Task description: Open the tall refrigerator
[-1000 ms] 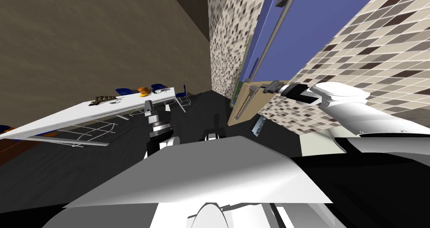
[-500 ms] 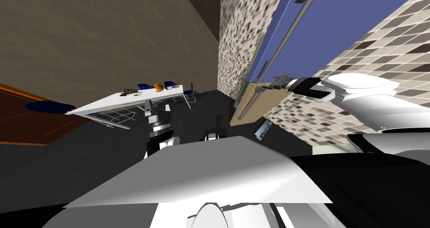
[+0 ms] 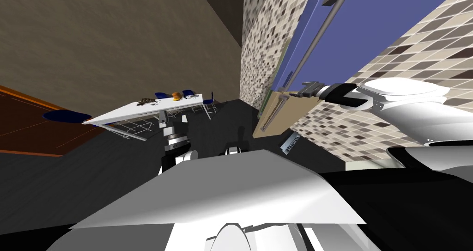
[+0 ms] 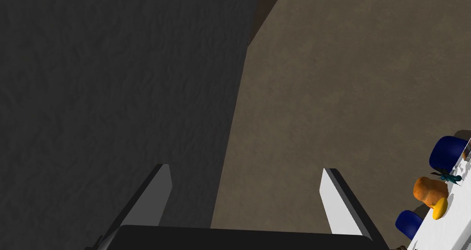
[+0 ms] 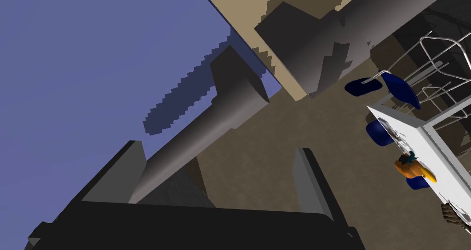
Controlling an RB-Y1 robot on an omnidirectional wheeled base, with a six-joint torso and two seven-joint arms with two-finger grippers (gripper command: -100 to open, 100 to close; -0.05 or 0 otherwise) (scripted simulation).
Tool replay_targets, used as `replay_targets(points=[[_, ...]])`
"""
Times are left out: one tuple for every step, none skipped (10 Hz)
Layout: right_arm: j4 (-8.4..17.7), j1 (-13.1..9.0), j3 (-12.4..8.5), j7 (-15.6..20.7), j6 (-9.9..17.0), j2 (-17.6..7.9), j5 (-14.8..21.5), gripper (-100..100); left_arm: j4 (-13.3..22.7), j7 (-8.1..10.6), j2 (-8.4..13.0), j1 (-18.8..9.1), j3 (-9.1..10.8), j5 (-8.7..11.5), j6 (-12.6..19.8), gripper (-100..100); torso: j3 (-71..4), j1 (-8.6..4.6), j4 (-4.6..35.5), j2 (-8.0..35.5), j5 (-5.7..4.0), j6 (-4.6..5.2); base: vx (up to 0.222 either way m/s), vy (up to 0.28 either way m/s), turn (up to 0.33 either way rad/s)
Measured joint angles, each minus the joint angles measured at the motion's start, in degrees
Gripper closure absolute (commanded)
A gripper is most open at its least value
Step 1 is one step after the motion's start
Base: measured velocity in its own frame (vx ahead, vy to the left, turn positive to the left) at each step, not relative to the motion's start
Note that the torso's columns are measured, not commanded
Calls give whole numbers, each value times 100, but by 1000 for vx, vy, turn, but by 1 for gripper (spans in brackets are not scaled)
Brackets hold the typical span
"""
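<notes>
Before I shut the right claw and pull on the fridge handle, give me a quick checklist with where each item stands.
1. Right claw open: ok.
2. Grey handle inside that claw: not ok, beyond the fingertips, off to one side.
3. Handle centred in the gap: not ok.
4. Blue door shut or ajar: cannot tell.
5. Left claw open, away from the door: ok.

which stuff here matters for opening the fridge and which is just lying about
For the job: blue refrigerator door; its long grey handle; right gripper, jaws open at the handle.
Lying about: white table; blue chairs; orange item on the table; left gripper, open.
</notes>
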Motion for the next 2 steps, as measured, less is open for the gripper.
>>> replay_targets(points=[[0, 0, 0, 0, 0, 0, 0, 0, 0, 0, 0, 0, 0, 0, 0, 0, 6, -1, 3, 8, 0, 1, 0, 0, 0], [0, 0, 0, 0, 0, 0, 0, 0, 0, 0, 0, 0, 0, 0, 0, 0, 9, -1, 5, 13, 0, 1, 0, 0, 0]])
